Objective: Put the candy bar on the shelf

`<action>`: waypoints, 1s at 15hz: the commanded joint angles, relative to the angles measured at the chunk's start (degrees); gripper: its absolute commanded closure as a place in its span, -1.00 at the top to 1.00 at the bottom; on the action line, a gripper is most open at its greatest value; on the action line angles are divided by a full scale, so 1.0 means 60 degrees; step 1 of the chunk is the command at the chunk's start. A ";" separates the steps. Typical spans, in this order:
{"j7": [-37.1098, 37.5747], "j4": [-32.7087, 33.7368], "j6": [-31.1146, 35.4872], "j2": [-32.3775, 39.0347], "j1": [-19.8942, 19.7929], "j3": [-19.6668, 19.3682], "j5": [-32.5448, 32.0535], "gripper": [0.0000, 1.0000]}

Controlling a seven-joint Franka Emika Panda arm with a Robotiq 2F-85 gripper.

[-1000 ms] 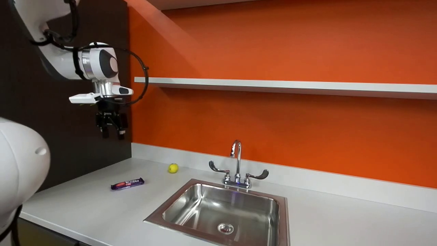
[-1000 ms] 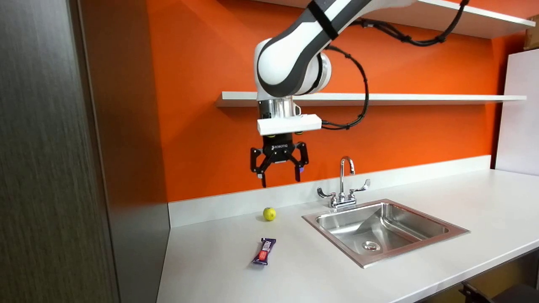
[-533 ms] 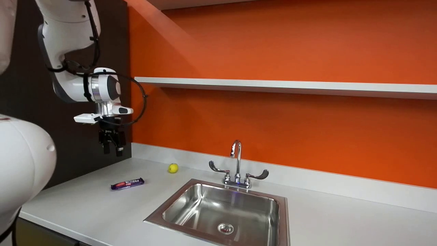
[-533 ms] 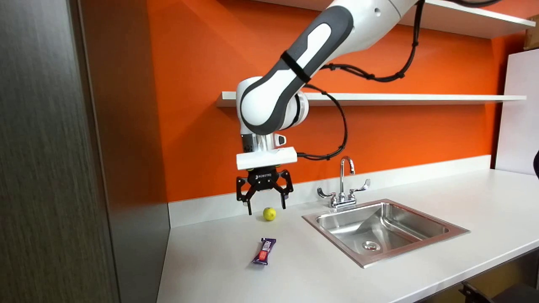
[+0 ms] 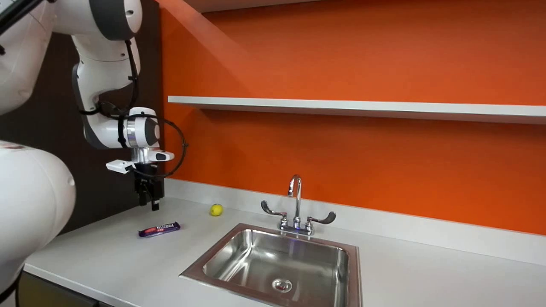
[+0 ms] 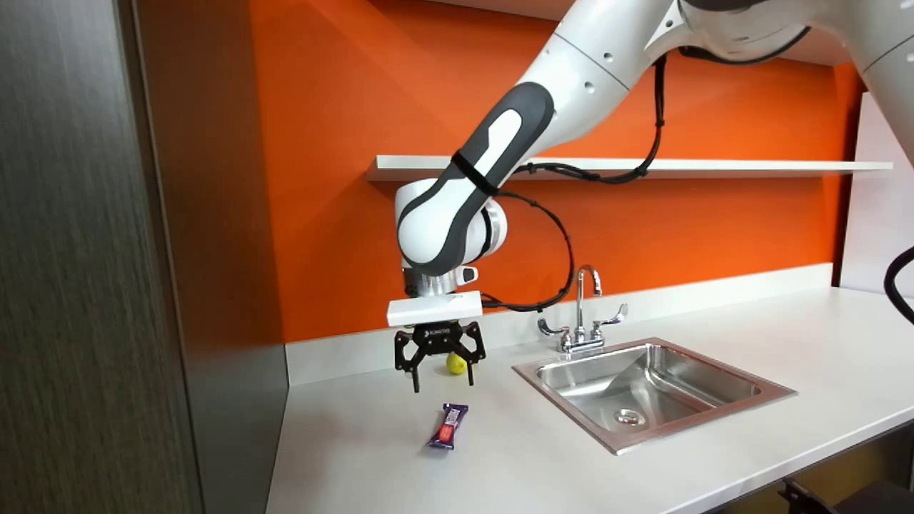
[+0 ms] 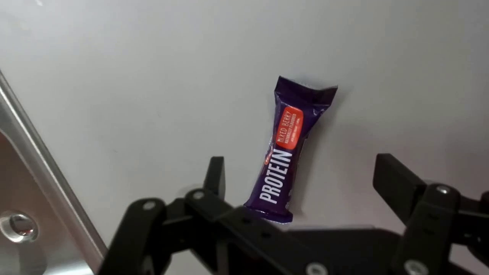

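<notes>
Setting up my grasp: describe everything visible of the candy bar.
The candy bar wears a shiny dark purple wrapper, apparently plastic film, with white PROTEIN lettering, a red MIXED BERRY patch and flared ends. It seems unopened and lies flat, label up, on the countertop, left of the sink in both exterior views. Only the countertop touches it; the open gripper hangs clear.

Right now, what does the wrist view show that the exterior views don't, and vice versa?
Wrist view only: readable "MIXED BERRY" lettering on the candy bar; both exterior views leave it too small to read.

Exterior views only: the white shelf, orange wall, yellow ball, faucet and arm.

Shared: the candy bar lying on the countertop, the open gripper not holding it, and the sink, only partly in the wrist view.
</notes>
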 commanded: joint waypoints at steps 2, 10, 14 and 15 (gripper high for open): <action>0.0503 0.0710 0.0225 0.0805 0.0358 -0.0499 0.0097 1.00; 0.1105 0.1099 0.0747 0.1686 0.0518 -0.0925 0.0456 1.00; 0.1451 0.1092 0.1064 0.1910 0.0514 -0.1025 0.0797 1.00; 0.1529 0.1083 0.1115 0.1944 0.0512 -0.1048 0.0880 1.00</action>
